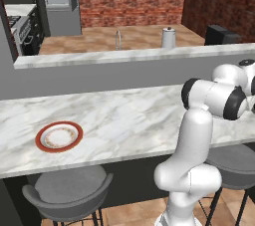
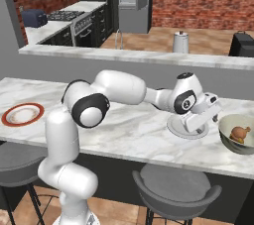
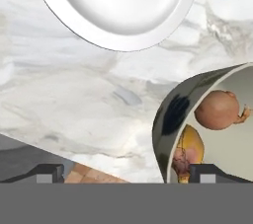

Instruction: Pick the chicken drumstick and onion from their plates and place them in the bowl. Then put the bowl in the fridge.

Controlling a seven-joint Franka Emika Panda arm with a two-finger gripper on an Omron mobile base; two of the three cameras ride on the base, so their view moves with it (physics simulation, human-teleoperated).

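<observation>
Onion and, apparently, chicken drumstick already in bowl; gripper open, empty; fridge trip left.

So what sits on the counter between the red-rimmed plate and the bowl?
In the right base view, between the red-rimmed plate and the bowl, the marble counter carries a plain white plate beside the bowl, with the arm stretched above it.

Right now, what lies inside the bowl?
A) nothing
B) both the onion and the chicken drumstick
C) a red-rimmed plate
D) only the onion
B: in the hand view the round brown onion and the chicken drumstick both lie inside the bowl.
</observation>
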